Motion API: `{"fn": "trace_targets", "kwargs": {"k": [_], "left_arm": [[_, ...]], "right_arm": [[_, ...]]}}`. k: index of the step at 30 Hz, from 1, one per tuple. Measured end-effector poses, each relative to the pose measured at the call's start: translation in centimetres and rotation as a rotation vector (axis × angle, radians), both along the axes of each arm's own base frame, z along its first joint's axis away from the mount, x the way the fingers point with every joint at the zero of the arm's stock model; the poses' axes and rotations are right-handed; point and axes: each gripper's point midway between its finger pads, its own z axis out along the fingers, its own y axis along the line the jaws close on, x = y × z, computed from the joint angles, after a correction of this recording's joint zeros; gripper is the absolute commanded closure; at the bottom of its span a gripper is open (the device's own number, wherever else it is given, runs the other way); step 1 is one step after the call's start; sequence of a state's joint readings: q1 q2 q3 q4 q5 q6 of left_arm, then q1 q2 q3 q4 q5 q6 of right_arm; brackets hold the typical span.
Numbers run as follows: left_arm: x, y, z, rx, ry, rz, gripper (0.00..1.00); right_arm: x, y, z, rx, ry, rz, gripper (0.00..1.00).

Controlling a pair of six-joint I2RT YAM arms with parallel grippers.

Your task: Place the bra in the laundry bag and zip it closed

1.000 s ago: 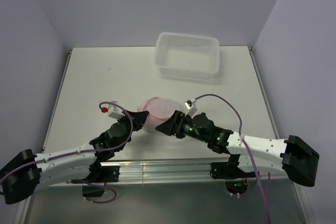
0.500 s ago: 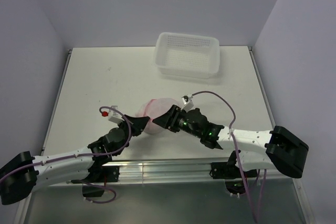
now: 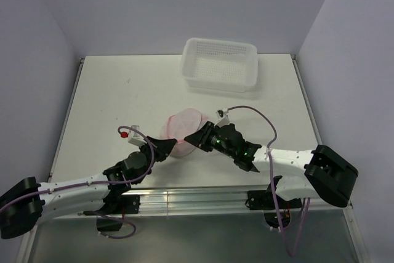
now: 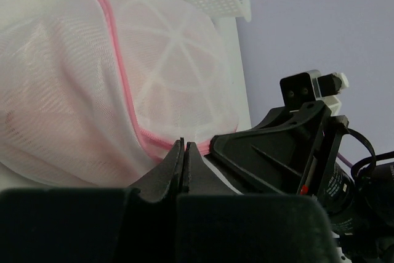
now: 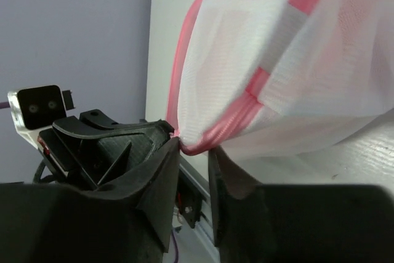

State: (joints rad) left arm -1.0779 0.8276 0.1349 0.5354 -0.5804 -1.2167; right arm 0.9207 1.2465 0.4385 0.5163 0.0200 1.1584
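Note:
The laundry bag (image 3: 183, 127), a round white mesh pouch with a pink zipper rim, lies between both grippers at the table's near middle. Pale pink of the bra (image 4: 43, 121) shows through the mesh. My left gripper (image 3: 170, 146) is shut on the bag's near-left edge; in the left wrist view its jaws (image 4: 183, 146) meet right at the pink rim (image 4: 126, 100). My right gripper (image 3: 196, 139) is at the bag's near-right edge. In the right wrist view a fold of pink rim (image 5: 203, 146) sits between its fingertips (image 5: 195, 154), touching both, jaws narrowly apart.
A white perforated plastic basket (image 3: 220, 64) stands at the back of the table, right of centre. The two grippers nearly touch each other at the bag. Purple walls close in the left, back and right sides. A metal rail (image 3: 184, 200) runs along the near edge.
My right gripper has moved a little toward the back at the bag's rim and its jaws have narrowed from wide open. The bag has tipped up a little. The left gripper has stayed shut.

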Motion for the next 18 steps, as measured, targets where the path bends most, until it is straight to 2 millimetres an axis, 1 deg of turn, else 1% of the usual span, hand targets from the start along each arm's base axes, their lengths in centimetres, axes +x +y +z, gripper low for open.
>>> {"fn": "trace_targets", "kwargs": {"k": [2,3,5,6,10,13,16,18], "left_arm": [[-0.1,-0.1,-0.2,0.005,0.003,-0.004,1.00],[-0.1,-0.1,-0.2,0.005,0.003,-0.006,1.00],[-0.2,-0.2,-0.1,0.002,0.001,-0.009,1.00],[-0.2,-0.2,0.0,-0.001,-0.001,-0.010,1.00],[-0.3,0.2,0.3,-0.002,-0.004,-0.006,1.00],[-0.4,0.8,0.2,0.015,-0.002,0.003,1.00],[-0.6,1.4,0.4,0.019,-0.003,0.014,1.00],[-0.7,1.9,0.5,0.021,-0.002,0.019,1.00]], "right_arm": [[0.3,-0.2,-0.2,-0.004,0.002,-0.006,0.80],[0.4,-0.3,-0.2,-0.005,0.003,-0.010,0.87],[0.7,-0.5,-0.2,-0.003,0.002,-0.013,0.94],[0.9,-0.6,-0.2,-0.002,0.001,-0.014,1.00],[1.7,-1.4,-0.3,-0.004,-0.006,-0.021,1.00],[2.6,-2.5,-0.8,-0.024,-0.013,-0.029,1.00],[4.2,-4.2,-1.2,-0.053,-0.024,-0.051,1.00],[5.3,-5.8,-1.8,-0.085,-0.022,-0.071,1.00]]}}
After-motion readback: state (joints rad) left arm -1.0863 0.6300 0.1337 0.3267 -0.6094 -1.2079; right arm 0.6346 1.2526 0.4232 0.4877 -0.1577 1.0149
